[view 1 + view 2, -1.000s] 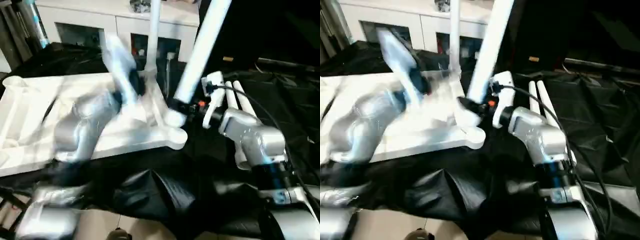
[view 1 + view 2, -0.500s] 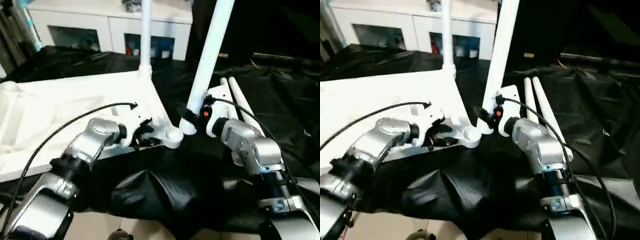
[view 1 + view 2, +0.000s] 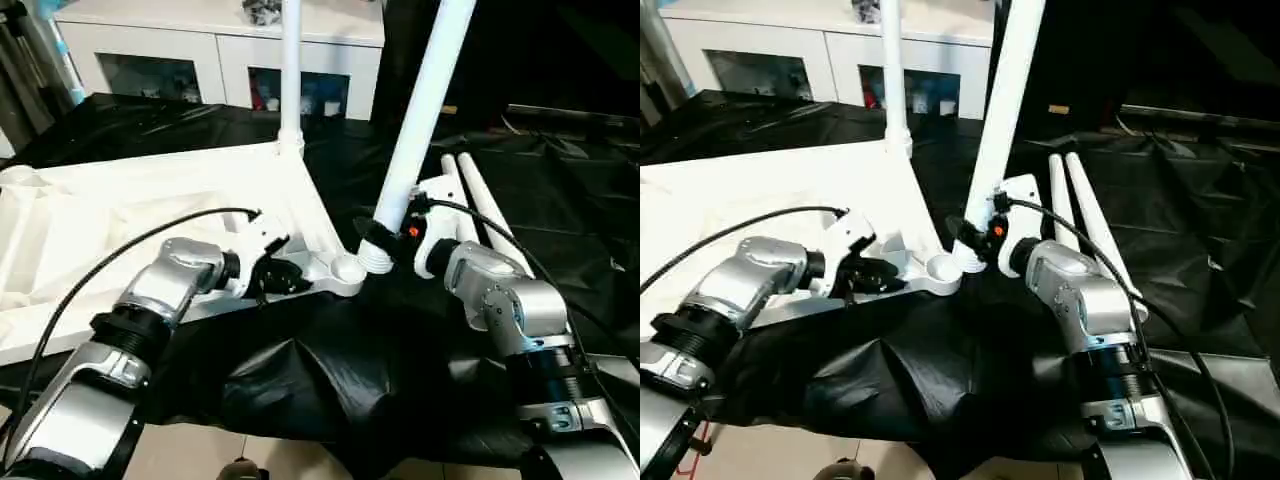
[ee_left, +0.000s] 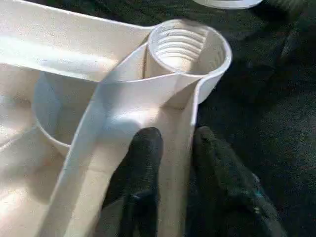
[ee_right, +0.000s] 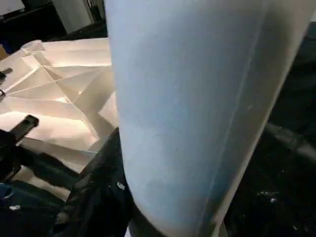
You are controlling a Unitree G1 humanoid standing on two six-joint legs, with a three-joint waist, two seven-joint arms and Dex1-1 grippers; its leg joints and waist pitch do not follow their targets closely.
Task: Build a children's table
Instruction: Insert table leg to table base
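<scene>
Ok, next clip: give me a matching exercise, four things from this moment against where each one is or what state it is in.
Things:
1. left claw
2. right claw
3. upright leg
4. two spare legs

States:
A. lying on the black cloth
B. standing in the far corner socket
C. closing on the tabletop's rim wall by the empty socket
D. holding a tilted leg near its lower end

Pairs: 1-C, 2-D, 3-B, 4-A
</scene>
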